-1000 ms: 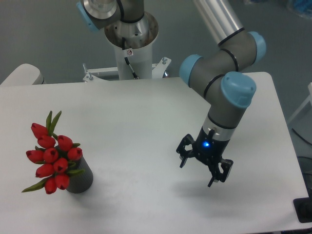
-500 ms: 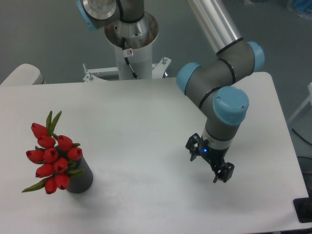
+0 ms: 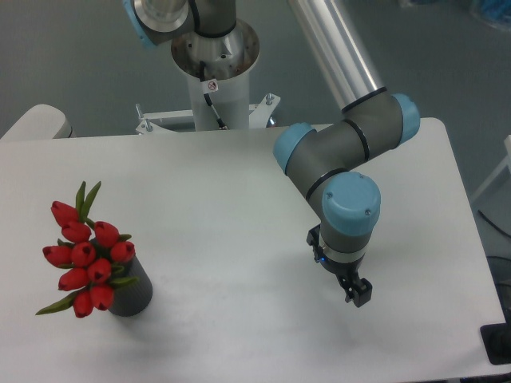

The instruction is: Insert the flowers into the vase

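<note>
Flowers standing in vase at table's front-left, red buds leaning left, gripper well apart to right, mostly hidden under wrist, can't tell if open/closed

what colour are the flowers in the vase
The flowers are red with green leaves, standing in the dark grey vase; the fixed camera shows them clearly.

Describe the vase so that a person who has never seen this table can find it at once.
Look at the white table, near its front left corner, far from the arm. The vase is the dark, ribbed cylinder there, the only thing holding red flowers.
</note>
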